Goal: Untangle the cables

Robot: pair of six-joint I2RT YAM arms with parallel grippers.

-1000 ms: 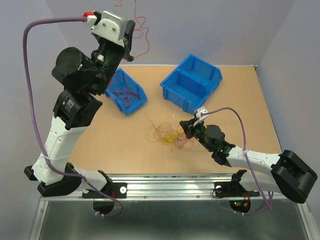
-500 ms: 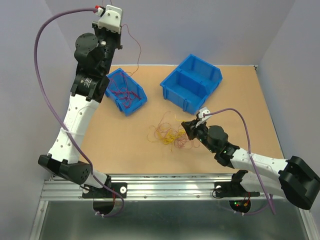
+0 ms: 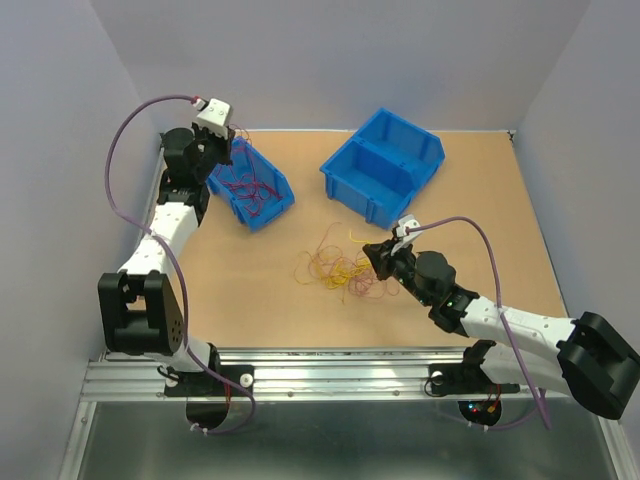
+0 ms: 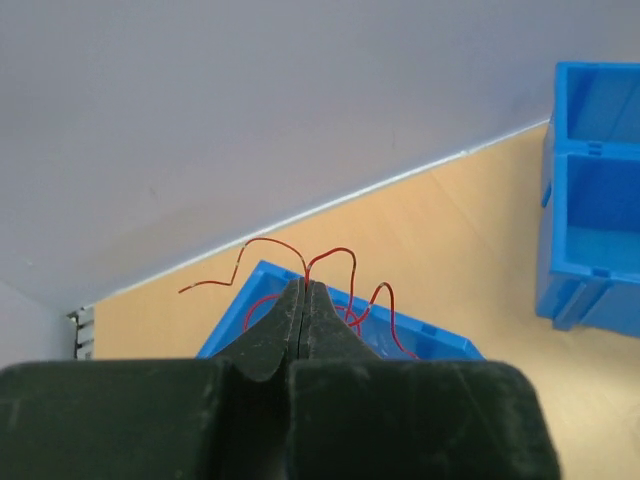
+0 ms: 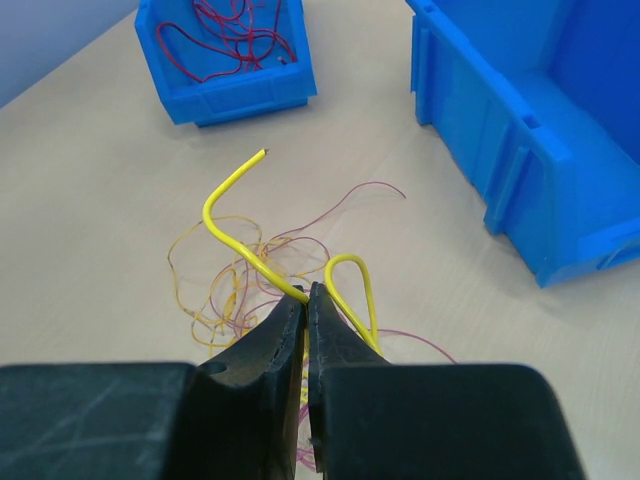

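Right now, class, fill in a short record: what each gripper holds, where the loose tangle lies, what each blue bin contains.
left gripper: shut on a red wire, by the small blue bin
right gripper: shut on a yellow wire at the tangle
tangle: yellow, orange and red wires, loose on the table
small blue bin: red wires inside
large blue bin: two compartments, no wires seen
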